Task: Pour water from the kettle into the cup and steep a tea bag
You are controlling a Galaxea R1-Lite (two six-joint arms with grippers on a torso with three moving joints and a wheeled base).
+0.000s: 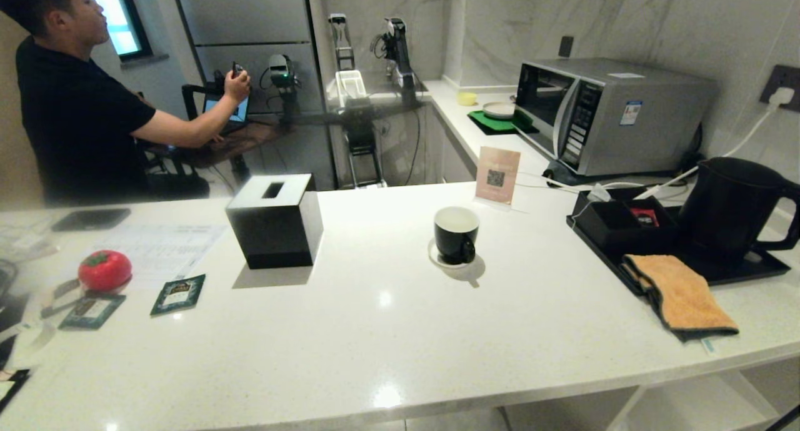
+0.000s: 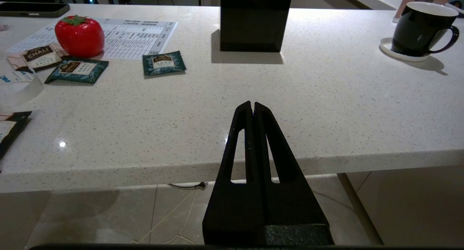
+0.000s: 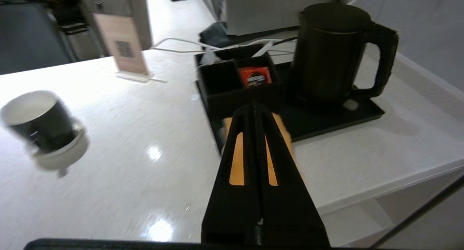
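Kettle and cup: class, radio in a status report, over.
Both grippers shut, empty: left, right. Kettle untouched on black tray; cup on saucer. Orange cloth lies before kettle.

The cup (image 1: 456, 233) was set on a saucer (image 1: 437, 257) at the counter's (image 1: 387, 331) centre, the tissue box (image 1: 275, 222) to its left, the kettle (image 1: 731, 203) on a tray (image 1: 744, 265) to its right.
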